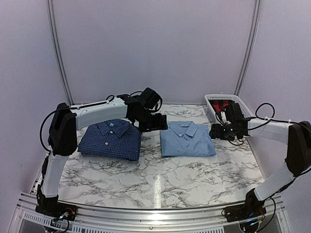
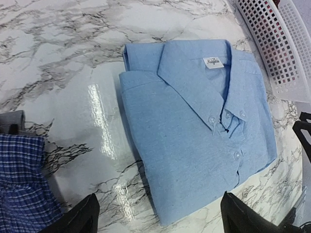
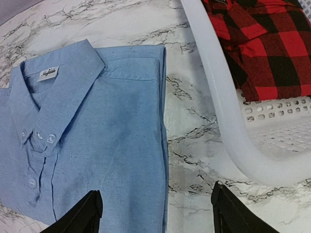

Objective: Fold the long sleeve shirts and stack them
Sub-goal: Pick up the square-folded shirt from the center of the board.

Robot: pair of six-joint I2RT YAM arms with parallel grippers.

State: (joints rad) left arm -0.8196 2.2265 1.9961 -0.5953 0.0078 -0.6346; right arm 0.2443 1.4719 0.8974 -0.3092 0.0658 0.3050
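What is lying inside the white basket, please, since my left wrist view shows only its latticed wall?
Observer: A red and black checked cloth lies in the basket, as the right wrist view shows.
Operator: Thank you. Is the dark blue checked shirt folded?
Observer: Yes, it lies folded, collar up, left of the light blue shirt, not stacked on it.
Operator: And the right pincer?
Observer: It is open, holding nothing, by the light blue shirt's basket-side edge.
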